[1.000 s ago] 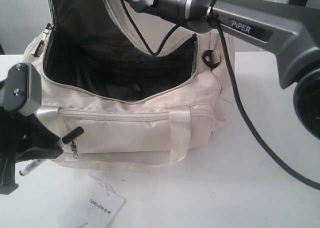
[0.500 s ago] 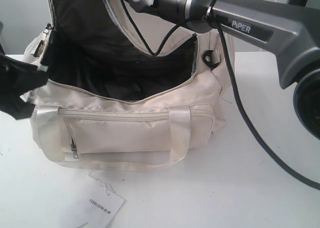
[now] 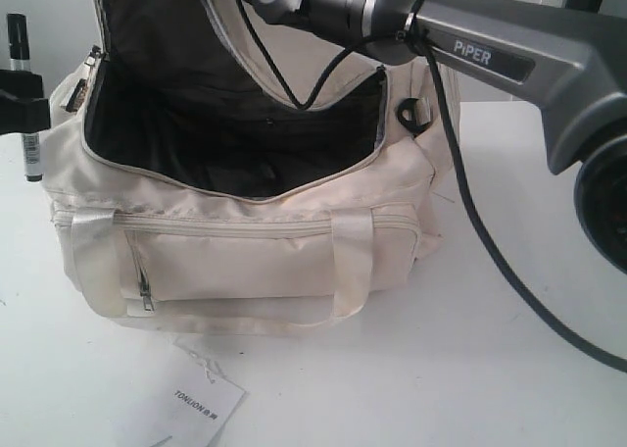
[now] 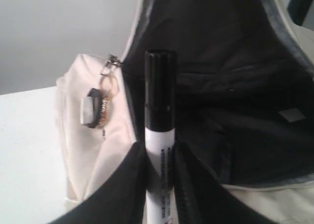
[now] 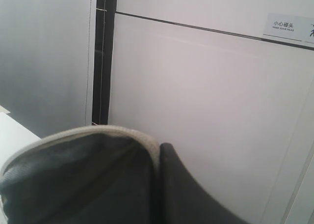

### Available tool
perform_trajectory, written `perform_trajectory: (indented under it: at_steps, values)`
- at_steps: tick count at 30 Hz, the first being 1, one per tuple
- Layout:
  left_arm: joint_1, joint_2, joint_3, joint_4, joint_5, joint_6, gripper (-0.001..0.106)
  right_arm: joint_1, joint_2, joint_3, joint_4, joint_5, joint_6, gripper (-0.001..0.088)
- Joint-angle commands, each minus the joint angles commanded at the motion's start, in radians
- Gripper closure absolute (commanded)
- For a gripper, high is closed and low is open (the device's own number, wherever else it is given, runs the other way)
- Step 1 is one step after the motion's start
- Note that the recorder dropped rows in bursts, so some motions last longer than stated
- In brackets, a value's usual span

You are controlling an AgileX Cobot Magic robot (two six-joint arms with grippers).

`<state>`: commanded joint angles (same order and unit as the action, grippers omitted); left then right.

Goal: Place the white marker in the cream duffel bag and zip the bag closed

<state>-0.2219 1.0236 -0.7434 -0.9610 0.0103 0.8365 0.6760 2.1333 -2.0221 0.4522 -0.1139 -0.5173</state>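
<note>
The cream duffel bag [image 3: 245, 251] sits on the white table with its top wide open, showing the dark lining [image 3: 225, 133]. At the far left, my left gripper [image 3: 18, 112] is shut on the white marker [image 3: 32, 153] and holds it upright, dark cap up, beside the bag's left end. In the left wrist view the marker [image 4: 160, 140] stands between the black fingers [image 4: 117, 189], just before the bag's opening [image 4: 235, 111]. My right gripper [image 5: 158, 153] is shut on the cream-edged top flap [image 5: 122, 133], holding it raised; the right arm [image 3: 490, 55] crosses the top of the exterior view.
A white TONLION paper tag [image 3: 201, 403] lies on the table in front of the bag. A black cable [image 3: 490, 261] hangs from the right arm past the bag's right end. A zip pull with a metal ring [image 4: 98, 106] hangs at the bag's left end.
My left gripper has lifted the marker from the table at the bag's front left corner up beside the bag's left end, now upright. The right arm and flap have not moved.
</note>
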Motion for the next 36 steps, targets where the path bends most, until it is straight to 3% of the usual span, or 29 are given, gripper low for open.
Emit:
perform_trajectory:
  at_steps: [12,17,21,23,28,32,36]
  values:
    - [0.0,0.0,0.0,0.028,-0.078,0.05,0.105,0.0,0.0,0.0,0.0,0.0,0.0,0.0868]
    - [0.0,0.0,0.0,0.051,-0.109,0.011,0.105,0.0,0.0,0.0,0.0,0.0,0.0,0.0868]
    - [0.0,0.0,0.0,0.406,-0.115,-0.214,0.105,0.0,0.0,0.0,0.0,0.0,0.0,0.0868]
    - [0.0,0.0,0.0,0.521,-0.115,-0.345,0.105,0.0,0.0,0.0,0.0,0.0,0.0,0.0868]
    - [0.0,0.0,0.0,0.547,-0.138,-0.498,0.105,0.0,0.0,0.0,0.0,0.0,0.0,0.0868]
    - [-0.013,0.0,0.037,0.575,-0.302,-0.673,0.105,0.0,0.0,0.0,0.0,0.0,0.0,0.0868]
    - [-0.037,0.018,0.098,0.79,-0.556,-0.836,0.105,0.0,0.0,0.0,0.0,0.0,0.0,0.0868]
